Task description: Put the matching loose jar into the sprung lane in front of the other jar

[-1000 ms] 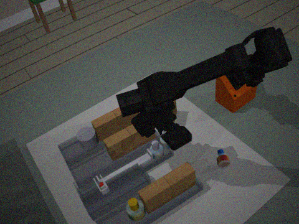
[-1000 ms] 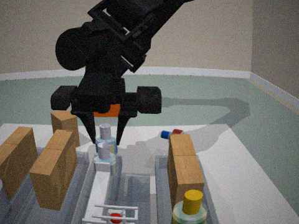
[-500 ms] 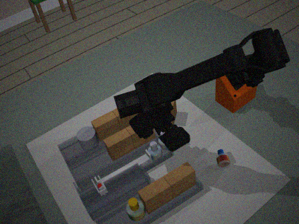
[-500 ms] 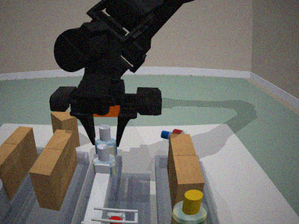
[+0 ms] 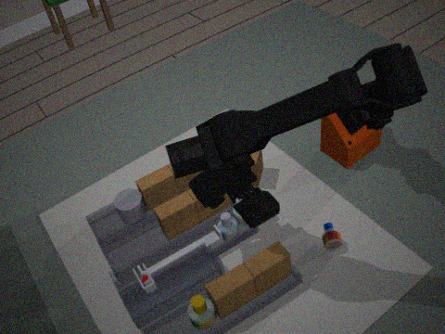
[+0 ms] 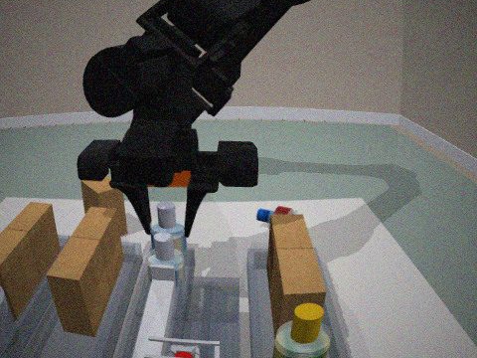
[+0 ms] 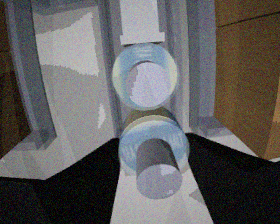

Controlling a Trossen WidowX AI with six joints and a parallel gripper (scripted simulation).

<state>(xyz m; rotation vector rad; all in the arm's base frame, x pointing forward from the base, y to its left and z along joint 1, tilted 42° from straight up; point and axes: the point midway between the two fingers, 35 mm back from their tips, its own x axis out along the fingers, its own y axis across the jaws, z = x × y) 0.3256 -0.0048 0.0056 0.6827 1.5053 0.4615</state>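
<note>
Black arm parts in the top view mostly cover the held jar. Exterior: the pincer (image 6: 169,232) (image 7: 151,142) grips the clear, pale-capped new jar (image 6: 167,220) (image 7: 154,150). Wrist: the matching old jar (image 6: 165,257) (image 7: 145,77) (image 5: 226,225) stands just beyond the pincer, its base hidden.

So the desk (image 5: 366,228) (image 6: 407,294) is pale, and the grey lane tray (image 5: 298,278) (image 6: 250,252) sits right on it. There's also a little blue-capped jar with a red label (image 5: 331,238) (image 6: 264,215), apart from the tray.

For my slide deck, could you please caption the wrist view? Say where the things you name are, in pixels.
The gripper (image 5: 238,202) (image 6: 169,232) (image 7: 151,142) holds a grey-capped jar (image 6: 167,216) (image 7: 159,181) in front of its matching lane jar (image 5: 226,225) (image 6: 165,247) (image 7: 150,84).
</note>
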